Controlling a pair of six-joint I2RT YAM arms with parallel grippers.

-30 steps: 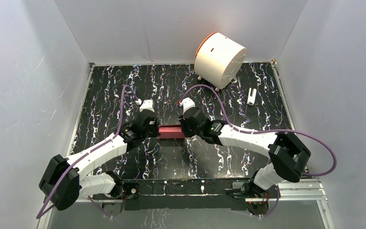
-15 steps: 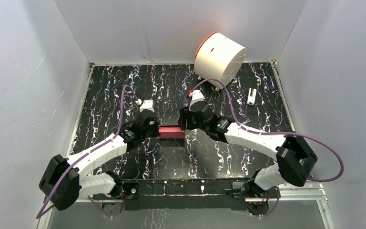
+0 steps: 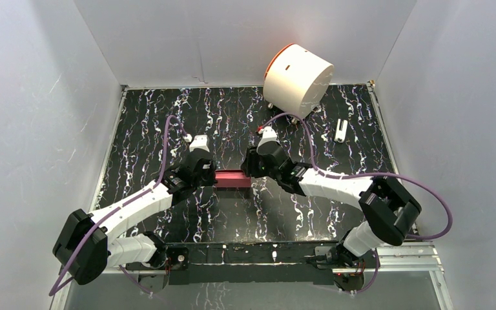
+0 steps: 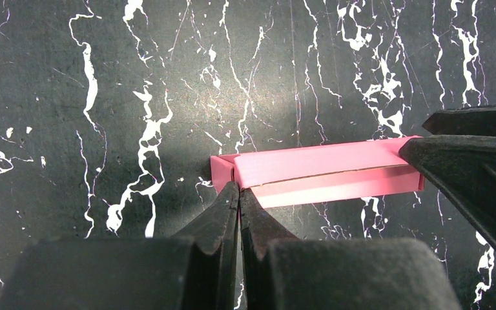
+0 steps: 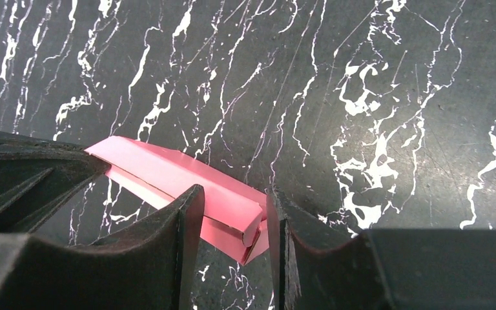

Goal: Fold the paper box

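The left gripper point(image 4: 237, 194) had its fingers pressed together with no gap showing, their tips touching the near edge of the pink-red, thin cardboard paper box point(image 4: 323, 165) at its left end. Whether a sliver of flap lay pinched between them could not be told. The right gripper point(image 5: 234, 192) stood with its fingers a narrow way apart, bracketing the opposite end corner. It looked loosely set about the corner rather than clamped.

The paper box was held up above the black marbled table point(image 3: 161, 116) directly between the two grippers, its long axis running from one to the other, left to right across the overhead view. Each arm therefore had one end at its fingertips, and neither was nearer. Its top panel appeared folded over but slightly raised along the seam, so the next press probably belonged to that seam and the right-end flap.
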